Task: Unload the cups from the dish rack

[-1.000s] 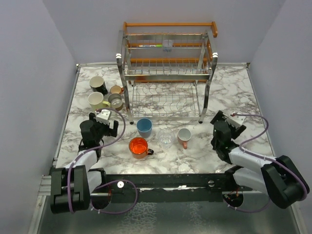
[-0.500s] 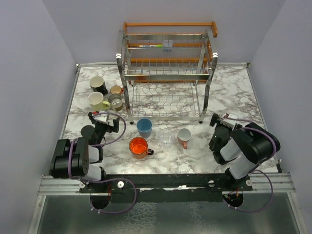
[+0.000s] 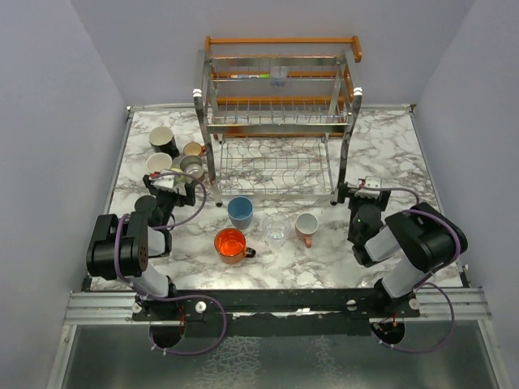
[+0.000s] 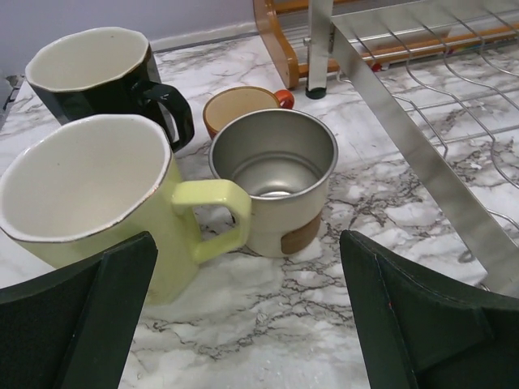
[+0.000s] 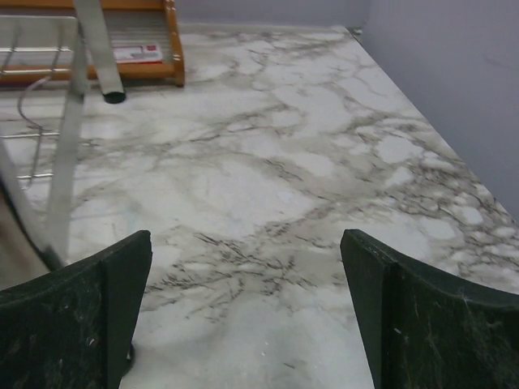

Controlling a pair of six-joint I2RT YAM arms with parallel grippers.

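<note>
The dish rack (image 3: 278, 121) stands at the back middle, its chrome wires and wooden rail (image 4: 276, 40) also in the left wrist view. Cups stand on the marble. A black mug (image 4: 89, 69), pale yellow mug (image 4: 89, 194), small tan cup (image 4: 239, 105) and steel-lined cup (image 4: 276, 178) cluster left of the rack. In front of the rack are a blue cup (image 3: 240, 212), clear glass (image 3: 275, 228), pink mug (image 3: 306, 228) and orange cup (image 3: 230, 244). My left gripper (image 4: 247, 324) is open, low, just before the yellow mug. My right gripper (image 5: 243, 316) is open over bare marble.
A small green-and-white item (image 3: 247, 76) and a pale round thing (image 3: 278, 73) lie on the rack's top tier. The rack's right front leg (image 3: 339, 194) is just left of my right gripper (image 3: 361, 193). Grey walls close in both table sides.
Both arms have moved slightly forward. The left gripper now sits nearer the mug cluster, and the right gripper has shifted left toward the rack's leg. No cup has moved.
</note>
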